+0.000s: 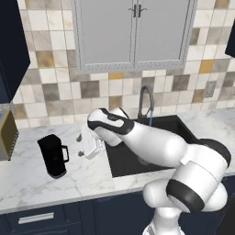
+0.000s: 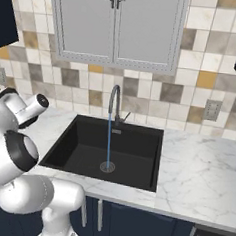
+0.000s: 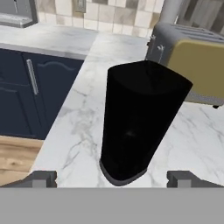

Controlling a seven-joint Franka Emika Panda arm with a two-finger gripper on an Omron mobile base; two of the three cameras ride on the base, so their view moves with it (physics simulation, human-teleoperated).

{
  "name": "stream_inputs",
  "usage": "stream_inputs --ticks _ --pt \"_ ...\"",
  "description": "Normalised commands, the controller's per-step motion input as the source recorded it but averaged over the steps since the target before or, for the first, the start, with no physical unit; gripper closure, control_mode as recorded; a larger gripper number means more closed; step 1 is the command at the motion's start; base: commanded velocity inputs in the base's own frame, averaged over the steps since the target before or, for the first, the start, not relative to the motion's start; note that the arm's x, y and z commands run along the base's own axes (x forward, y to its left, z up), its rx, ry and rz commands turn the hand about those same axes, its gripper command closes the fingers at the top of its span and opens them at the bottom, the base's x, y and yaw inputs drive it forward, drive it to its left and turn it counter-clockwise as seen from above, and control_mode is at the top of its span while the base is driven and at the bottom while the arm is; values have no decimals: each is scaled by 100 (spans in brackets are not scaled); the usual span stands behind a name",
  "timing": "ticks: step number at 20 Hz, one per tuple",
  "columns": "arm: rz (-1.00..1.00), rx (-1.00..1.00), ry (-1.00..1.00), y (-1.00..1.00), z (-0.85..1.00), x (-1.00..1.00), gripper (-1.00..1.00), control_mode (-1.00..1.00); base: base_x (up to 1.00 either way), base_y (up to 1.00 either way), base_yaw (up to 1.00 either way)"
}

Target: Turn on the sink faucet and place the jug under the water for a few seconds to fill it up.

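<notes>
The matte black jug [image 1: 54, 156] stands upright on the white marble counter left of the sink [image 1: 123, 163], its handle turned toward the basin. My gripper [image 1: 80, 145] hovers just right of it, open. In the hand view the jug [image 3: 138, 118] looms close between my spread fingertips [image 3: 41, 178], and my gripper [image 3: 113, 179] holds nothing. The grey gooseneck sink faucet [image 1: 144, 101] arches over the black sink. From the faucet [image 2: 113, 102] a thin blue stream of water [image 2: 108, 144] falls to the drain [image 2: 107, 166] in the sink [image 2: 82, 147].
A silver toaster [image 3: 192, 57] stands left of the jug and appears at the left edge as toaster [image 1: 7, 133]. Grey wall cabinets [image 1: 135, 34] hang over the faucet. The counter's front edge [image 1: 69, 199] runs above dark blue drawers.
</notes>
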Motion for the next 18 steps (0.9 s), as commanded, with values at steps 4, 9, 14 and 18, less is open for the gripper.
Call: stream_inputs --ticks 4,9,14,18 --pt "6 1 2 19 -17 20 -100 -100 0 0 0" --pt "4 2 2 20 -16 13 -100 -100 0 0 0" --pt "4 1 4 19 -19 10 -100 -100 0 0 0" --pt "4 0 3 17 -20 8 -100 -100 0 0 0"
